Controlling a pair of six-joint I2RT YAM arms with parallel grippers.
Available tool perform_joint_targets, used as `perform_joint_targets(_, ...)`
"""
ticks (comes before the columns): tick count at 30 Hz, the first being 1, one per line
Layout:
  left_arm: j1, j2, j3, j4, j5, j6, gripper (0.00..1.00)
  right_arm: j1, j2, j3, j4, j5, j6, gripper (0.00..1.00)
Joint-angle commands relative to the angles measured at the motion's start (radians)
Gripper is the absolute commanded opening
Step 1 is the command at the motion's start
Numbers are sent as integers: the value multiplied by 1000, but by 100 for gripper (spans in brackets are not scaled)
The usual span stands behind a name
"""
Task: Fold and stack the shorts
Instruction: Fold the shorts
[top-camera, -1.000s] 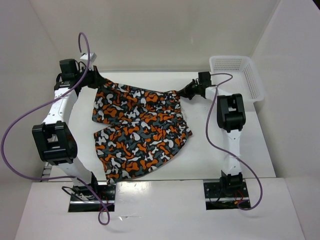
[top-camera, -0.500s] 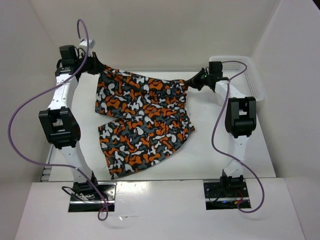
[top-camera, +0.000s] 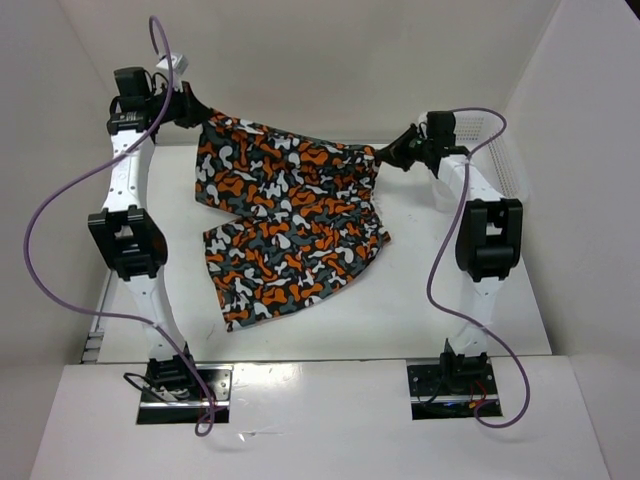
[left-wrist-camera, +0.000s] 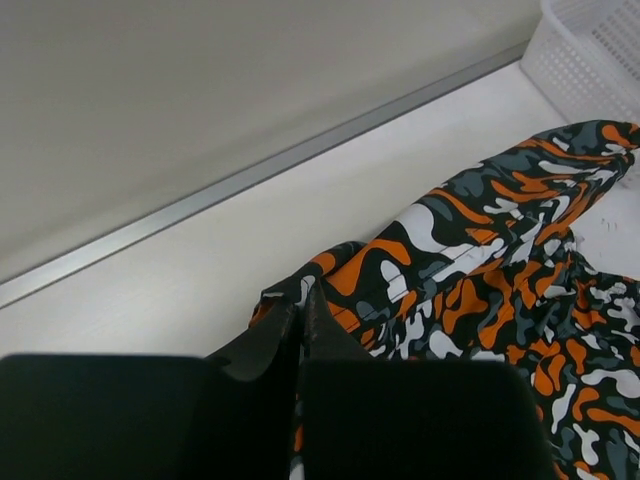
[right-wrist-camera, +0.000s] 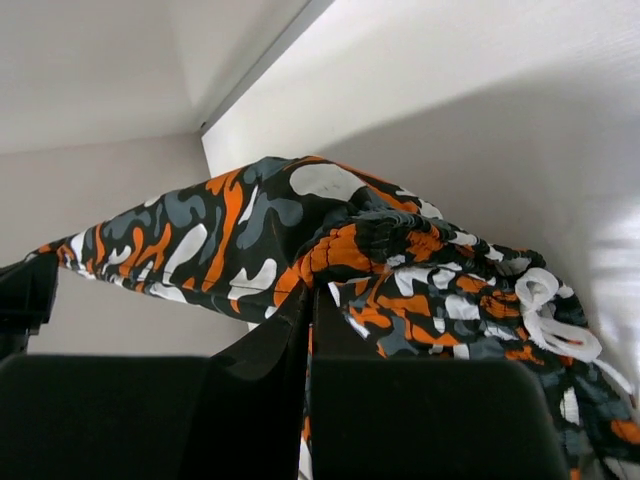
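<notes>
The camouflage shorts (top-camera: 290, 215) of orange, black, grey and white hang stretched between my two grippers, with the legs trailing down onto the white table (top-camera: 440, 300). My left gripper (top-camera: 197, 112) is shut on the far left corner of the shorts' top edge, held high; the left wrist view shows its jaws (left-wrist-camera: 300, 305) closed on the fabric (left-wrist-camera: 470, 270). My right gripper (top-camera: 385, 156) is shut on the far right corner, where the elastic waistband bunches (right-wrist-camera: 400, 240) above the closed jaws (right-wrist-camera: 310, 295).
A white plastic mesh basket (top-camera: 505, 150) stands at the back right of the table, partly behind the right arm; it also shows in the left wrist view (left-wrist-camera: 600, 50). White walls enclose the table at the back and sides. Purple cables loop beside both arms.
Both grippers have risen and moved toward the back, lifting the shorts' top edge off the table. The fabric now hangs taut between them and the legs have slid backward.
</notes>
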Motion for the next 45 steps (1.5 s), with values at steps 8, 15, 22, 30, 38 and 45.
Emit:
perform_joint_targets(8,26,-477,-653,154,111,7,0,-36,-285,-255,0,-10,-108,0)
perform_joint_targets(15,13,-862,-1170,242,82,7,0,-36,-521,-539,-63,-1,-192,0)
perform_joint_targets(22,33,-1158,-1364,187,4,7,0,-46,-725,-760,-149,33,-249,0)
perform_joint_targets(30,33,-1469,-1545,-59,-123,7,0,-46,-862,-939,-208,58,-280,0)
perform_joint_targets(38,-36,-1788,-1738,-198,-209,7,0,-46,-965,-1023,-219,48,-208,0)
perform_joint_targets(45,-36,-1945,-1814,-294,-190,7,84,-23,-1012,-1069,-241,38,-171,82)
